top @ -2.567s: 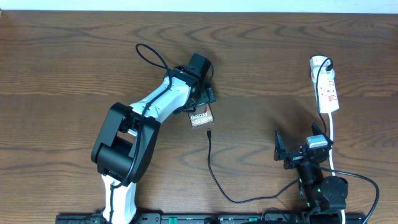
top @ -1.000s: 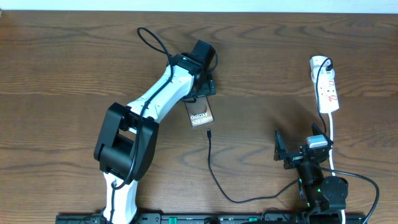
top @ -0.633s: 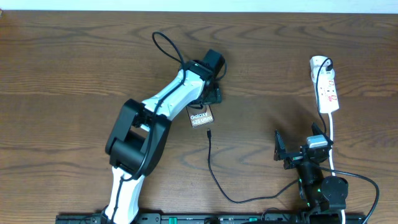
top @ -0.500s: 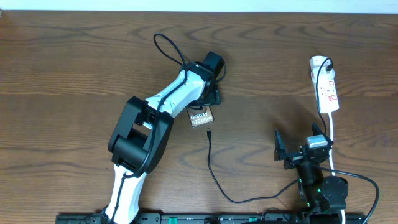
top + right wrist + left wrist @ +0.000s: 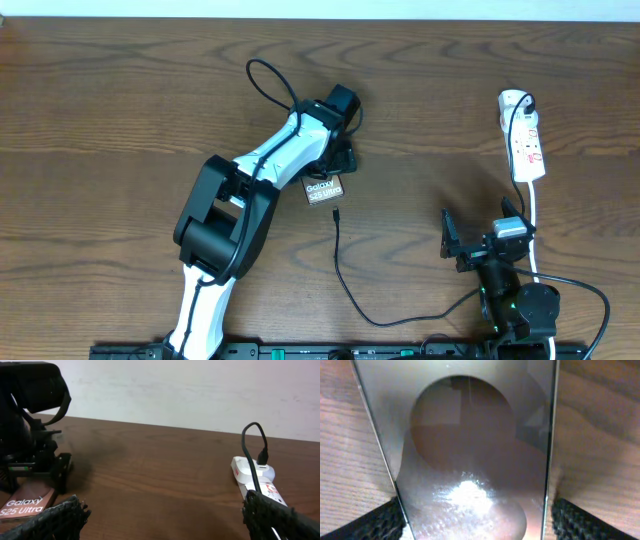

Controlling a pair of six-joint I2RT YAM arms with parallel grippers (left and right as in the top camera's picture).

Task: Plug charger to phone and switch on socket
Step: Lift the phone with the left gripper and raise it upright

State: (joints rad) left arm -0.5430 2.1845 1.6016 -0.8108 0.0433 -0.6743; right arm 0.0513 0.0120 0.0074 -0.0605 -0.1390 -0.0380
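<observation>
The phone (image 5: 323, 188) lies flat on the table with its "Galaxy" screen up. My left gripper (image 5: 339, 162) straddles its far end. In the left wrist view the phone (image 5: 470, 445) fills the frame and both fingers (image 5: 376, 522) are beside its side edges, but my left gripper (image 5: 475, 522) is open. The charger cable (image 5: 345, 285) lies on the table, its tip (image 5: 337, 212) just short of the phone's near end. The white socket (image 5: 522, 135) lies at the far right, a black plug (image 5: 527, 103) in it. My right gripper (image 5: 478, 255) is open and empty, seen held well above the table in the right wrist view (image 5: 167, 525).
The right wrist view shows the socket (image 5: 255, 480) ahead to the right, the phone (image 5: 25, 505) and left arm (image 5: 30, 420) to the left, and a white wall behind. The socket's white cord (image 5: 532, 215) runs past my right arm.
My left arm swung right and its gripper shifted a little right. The phone stayed where it was. The cable, socket and right arm have not moved.
</observation>
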